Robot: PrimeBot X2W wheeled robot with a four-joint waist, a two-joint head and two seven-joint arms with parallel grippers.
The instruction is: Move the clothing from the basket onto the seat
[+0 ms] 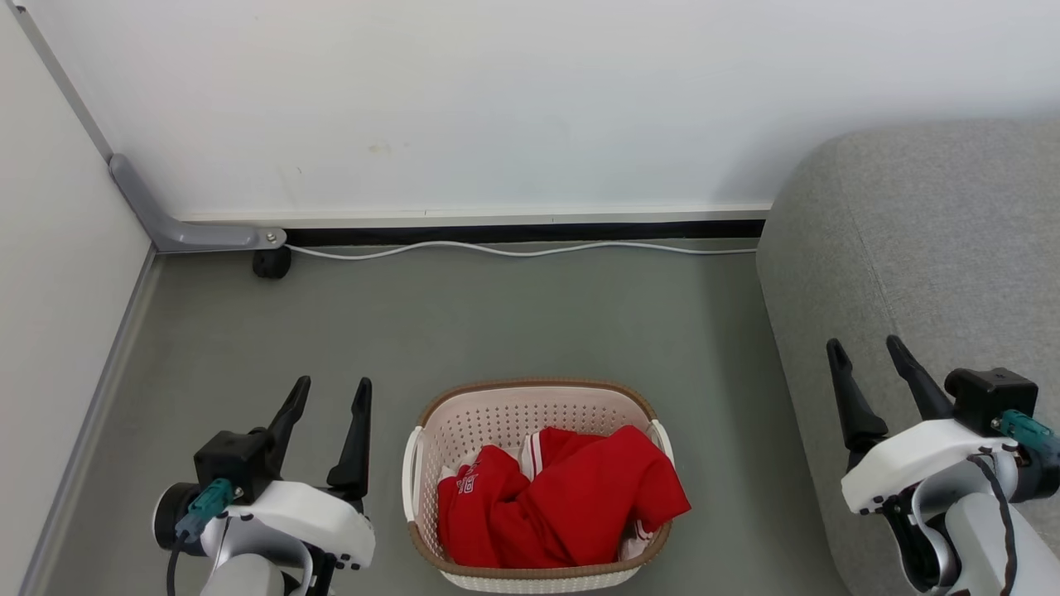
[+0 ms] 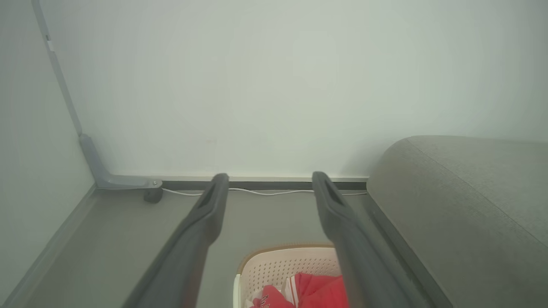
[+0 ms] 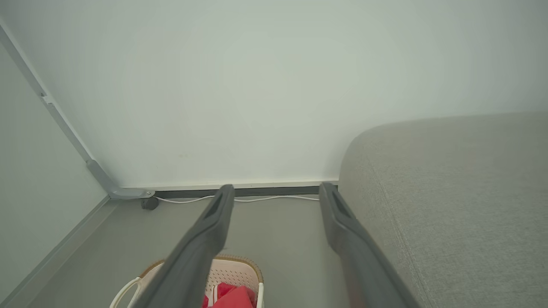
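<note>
Bright red clothing (image 1: 571, 501), crumpled, white striped trim, dark-and-white lettering on one fold, heaped in the one cream perforated basket (image 1: 497, 422) with a brown rim. Basket sits on the grey floor (image 1: 414, 314) near the one grey seat (image 1: 927, 248); piece count unclear in the heap. Left fingers (image 1: 356, 439) and right fingers (image 1: 849, 406), two each, spread wide, holding nothing; left pair beside the basket, right pair over the seat's edge.

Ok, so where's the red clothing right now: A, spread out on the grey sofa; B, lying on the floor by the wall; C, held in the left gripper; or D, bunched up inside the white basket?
D: the red clothing lies bunched inside the basket, while the left gripper and right gripper stand open and hold nothing.
</note>
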